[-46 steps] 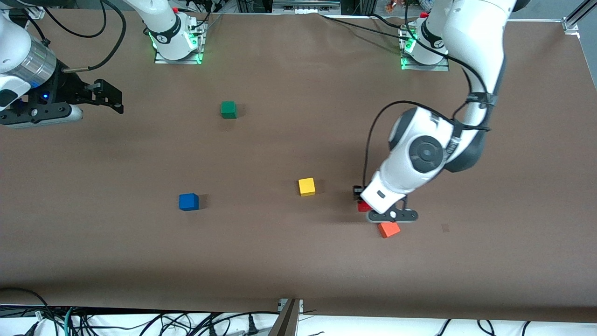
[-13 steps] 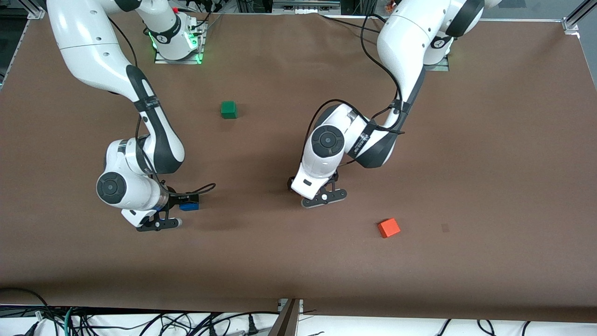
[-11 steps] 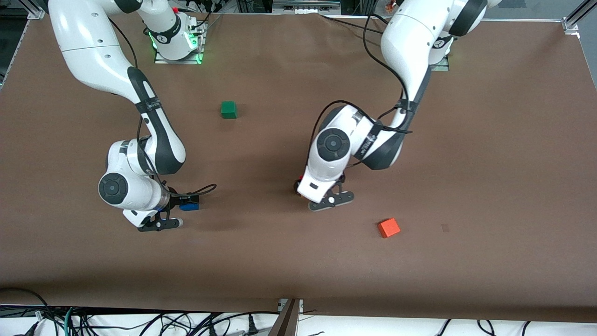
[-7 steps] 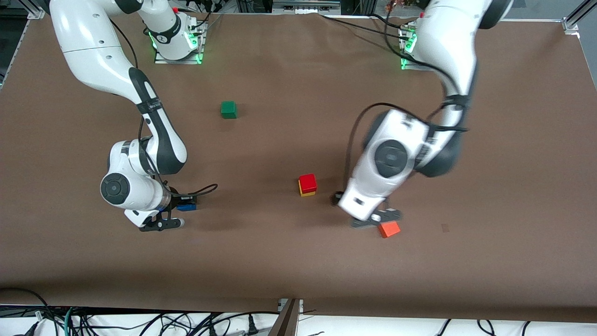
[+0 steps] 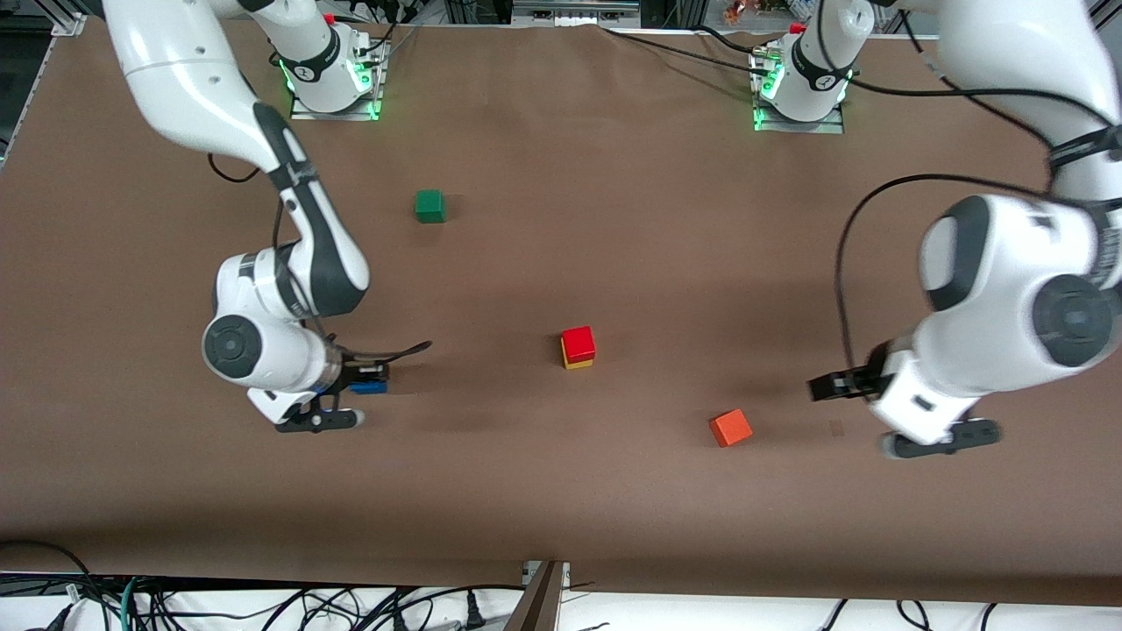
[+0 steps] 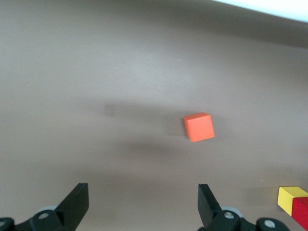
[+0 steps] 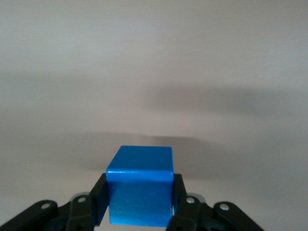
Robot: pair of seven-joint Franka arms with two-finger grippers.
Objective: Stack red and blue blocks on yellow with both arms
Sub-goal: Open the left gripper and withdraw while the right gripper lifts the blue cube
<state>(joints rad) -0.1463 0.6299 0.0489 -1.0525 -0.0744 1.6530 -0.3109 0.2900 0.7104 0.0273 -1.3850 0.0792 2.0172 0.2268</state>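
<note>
The red block (image 5: 578, 340) sits on the yellow cube (image 5: 578, 362) in the middle of the table. My right gripper (image 5: 372, 382) is shut on the blue block (image 5: 370, 387) and holds it just above the table toward the right arm's end; in the right wrist view the blue block (image 7: 139, 190) sits between my fingers (image 7: 99, 199). My left gripper (image 5: 824, 386) is open and empty over bare table toward the left arm's end. The left wrist view shows its gripper (image 6: 143, 204) wide apart, with the yellow cube (image 6: 288, 198) and red block (image 6: 302, 212) at the edge.
An orange cube (image 5: 730, 428) lies between the stack and my left gripper, nearer to the front camera; it also shows in the left wrist view (image 6: 198, 126). A green cube (image 5: 429, 206) lies nearer the arm bases. The brown table (image 5: 561, 491) has cables at its front edge.
My left gripper set the red block on the yellow cube, let go and swung away toward the left arm's end. My right gripper has come down to the blue block and shut on it.
</note>
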